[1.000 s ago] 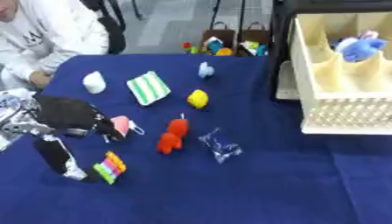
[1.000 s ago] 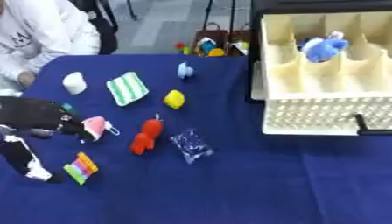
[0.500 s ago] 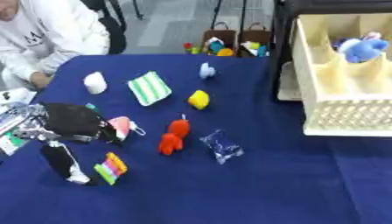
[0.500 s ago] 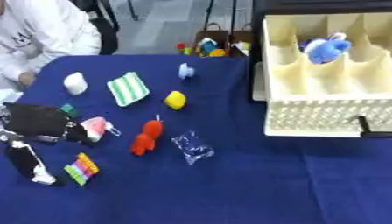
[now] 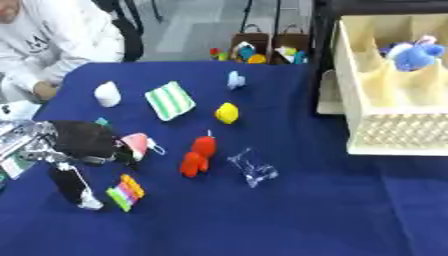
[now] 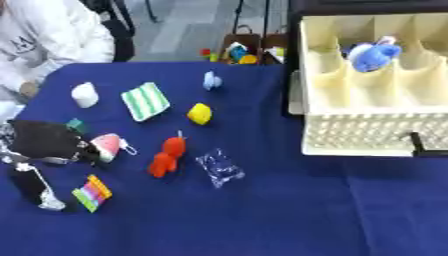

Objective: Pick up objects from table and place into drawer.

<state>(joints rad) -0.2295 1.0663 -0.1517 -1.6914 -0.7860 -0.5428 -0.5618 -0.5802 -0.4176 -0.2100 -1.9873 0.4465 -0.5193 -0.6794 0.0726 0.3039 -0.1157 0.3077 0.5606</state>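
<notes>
My left hand [image 5: 81, 141] is black and hovers low at the table's left side, one digit [image 5: 70, 186] reaching down to the cloth. Its right edge touches a small pink object [image 5: 138, 144]. A multicoloured block [image 5: 125, 192] lies just below the hand. Further right lie a red toy [image 5: 199, 155], a clear plastic packet [image 5: 252, 168], a yellow object [image 5: 227, 113], a green striped cloth [image 5: 170, 100], a white object [image 5: 107, 93] and a small light blue thing [image 5: 235, 80]. The cream drawer [image 6: 367, 134] stands open at the right with a blue plush [image 6: 371, 54] in a compartment.
A blue cloth covers the table [image 5: 289, 215]. A person in white sits at the far left corner [image 5: 52, 40]. Bags with colourful items [image 5: 262, 47] stand beyond the far edge. A dark handle [image 6: 418, 144] sticks out at the drawer's front.
My left hand has eased slightly down and right beside the pink object. The objects on the table lie where they were.
</notes>
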